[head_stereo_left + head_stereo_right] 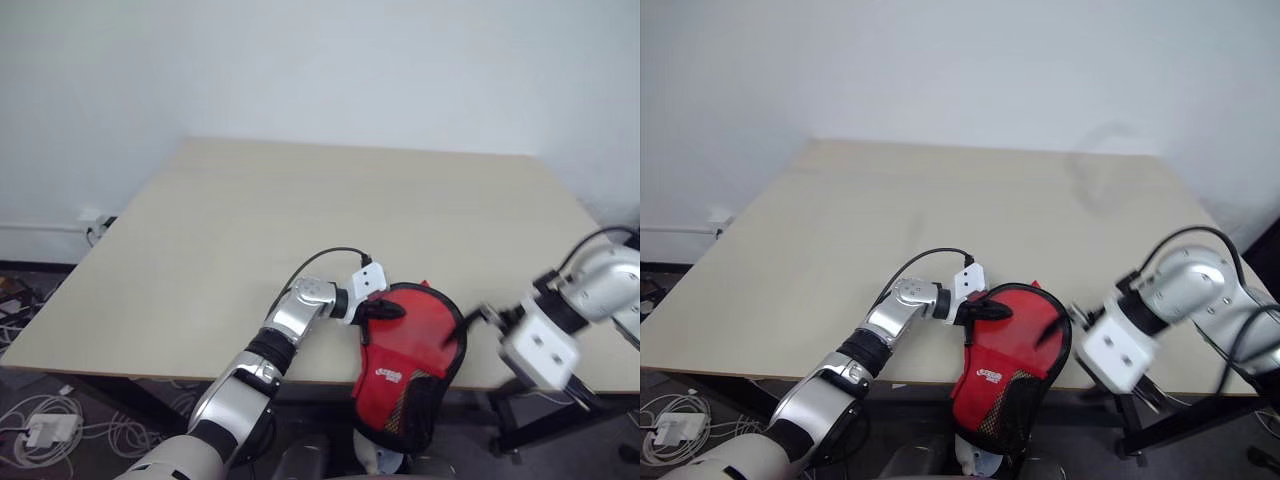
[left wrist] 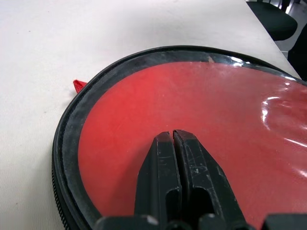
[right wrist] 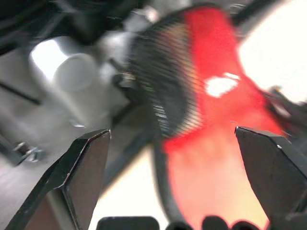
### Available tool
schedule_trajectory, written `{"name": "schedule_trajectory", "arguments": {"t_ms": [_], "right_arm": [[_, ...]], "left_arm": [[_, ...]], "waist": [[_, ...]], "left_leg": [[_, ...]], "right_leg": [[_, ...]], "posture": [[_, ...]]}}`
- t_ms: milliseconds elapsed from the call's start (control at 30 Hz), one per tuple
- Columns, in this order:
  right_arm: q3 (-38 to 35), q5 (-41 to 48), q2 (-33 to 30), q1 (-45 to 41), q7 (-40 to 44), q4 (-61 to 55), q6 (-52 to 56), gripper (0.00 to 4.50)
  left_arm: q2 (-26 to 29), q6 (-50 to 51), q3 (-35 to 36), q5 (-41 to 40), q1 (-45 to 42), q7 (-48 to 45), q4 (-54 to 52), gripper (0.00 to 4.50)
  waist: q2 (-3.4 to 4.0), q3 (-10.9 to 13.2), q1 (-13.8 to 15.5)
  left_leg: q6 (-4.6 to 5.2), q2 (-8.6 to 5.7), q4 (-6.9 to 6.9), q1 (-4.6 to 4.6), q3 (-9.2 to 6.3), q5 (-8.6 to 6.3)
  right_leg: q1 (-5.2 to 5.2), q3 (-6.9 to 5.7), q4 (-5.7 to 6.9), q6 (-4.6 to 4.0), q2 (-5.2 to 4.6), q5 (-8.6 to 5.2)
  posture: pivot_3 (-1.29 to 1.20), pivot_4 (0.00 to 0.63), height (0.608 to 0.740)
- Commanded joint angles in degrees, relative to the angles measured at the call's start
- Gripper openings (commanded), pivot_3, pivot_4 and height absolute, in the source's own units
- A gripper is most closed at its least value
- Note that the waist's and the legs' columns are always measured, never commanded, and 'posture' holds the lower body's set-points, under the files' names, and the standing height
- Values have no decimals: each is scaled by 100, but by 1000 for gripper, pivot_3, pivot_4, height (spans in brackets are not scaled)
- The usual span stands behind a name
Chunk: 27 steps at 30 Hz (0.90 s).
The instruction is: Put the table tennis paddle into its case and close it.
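left tool point(image 2: 172, 136) closed, pressing on case point(image 1: 410, 365) | right tool point(image 3: 172, 143) open beside it

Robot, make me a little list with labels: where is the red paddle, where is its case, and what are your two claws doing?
paddle: round red rubber-faced table tennis paddle, inside the case, seen through its clear side
case: black-trimmed paddle-shaped zip case, at the near edge of the beige table, narrow end hanging over
left gripper: fingers shut, pressing on the case's clear face
right gripper: open wide, beside the case, holding nothing
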Motion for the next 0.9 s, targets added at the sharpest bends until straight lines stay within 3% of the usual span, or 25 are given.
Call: {"name": "schedule_trajectory", "arguments": {"t_ms": [33, 300, 400, 500, 800, 900], "right_arm": [[-55, -472, 530, -329, -785, 713, 1125, 4486], [-288, -430, 1266, -159, -1814, 1466, 3623, 4486], [-503, -344, 1550, -54, -2224, 1662, 4166, 4486], [-824, -95, 1845, 84, -2568, 1739, 4782, 4486], [-1148, 3, 2471, 276, -3235, 2240, 5355, 4486], [-1293, 172, 2763, 288, -3378, 2274, 5625, 3891]], "left_arm": [[88, 143, -52, 217, 138, 155, 240, 0], [370, 287, 188, 100, 298, 217, -161, 0], [487, 346, 236, 84, 379, 210, -321, 0], [591, 424, 292, 66, 460, 215, -487, 0], [649, 526, 327, 62, 514, 259, -631, 0], [666, 509, 397, 31, 488, 322, -675, 0]], "waist": [[-4, 2, 9], [-6, 1, -100], [-7, 2, -169], [-6, 3, -194], [-6, 2, -192], [-7, 1, -192]], "left_leg": [[-6, -2, 0, 0, 2, 4], [-66, -19, -50, -11, 32, 35], [-251, -20, -62, -12, 32, 35], [-302, -7, -86, -13, 30, 62], [-295, 26, -74, -10, 32, 64], [-292, 32, -68, -11, 32, 64]], "right_leg": [[0, 3, 4, -1, 0, 1], [-45, 22, 4, -28, -1, 47], [-57, 23, 3, -32, -6, 49], [-72, 18, 8, -34, -3, 51], [-78, -7, 14, -55, 8, 67], [-79, -8, 15, -59, 12, 70]], "posture": [[0, 0, 706], [0, 0, 706], [0, 0, 706], [0, 0, 706], [0, 0, 706], [0, 0, 706]]}}
